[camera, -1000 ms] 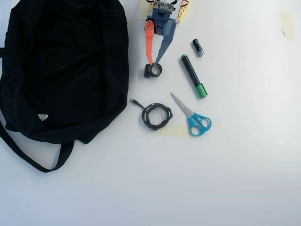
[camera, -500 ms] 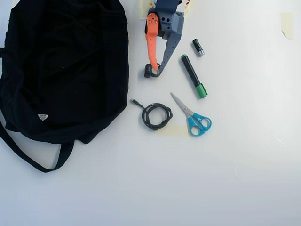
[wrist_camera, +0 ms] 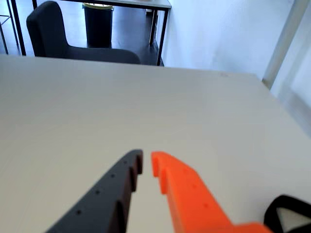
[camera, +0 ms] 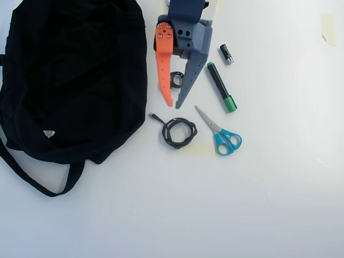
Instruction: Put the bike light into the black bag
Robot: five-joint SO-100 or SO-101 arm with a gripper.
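Note:
In the overhead view the bike light (camera: 176,79), a small black ring, lies on the white table and shows through the gap between my two fingers. My gripper (camera: 173,106) hangs above it, tips pointing toward the coiled cable, nearly closed and holding nothing. In the wrist view the gripper (wrist_camera: 146,162) shows its dark and orange fingertips a thin slit apart over bare table. The black bag (camera: 75,75) fills the overhead view's left, with its strap (camera: 32,180) looping toward the front and a white tag (camera: 49,133).
A coiled black cable (camera: 179,132), blue-handled scissors (camera: 221,134), a green-capped marker (camera: 221,86) and a small battery (camera: 226,54) lie right of the bag. A black looped shape (wrist_camera: 286,213) sits in the wrist view's lower right corner. Chair (wrist_camera: 53,31) beyond the table.
The gripper has risen and swung forward past the bike light, which stays on the table. Its tips were at the light before and now point near the cable.

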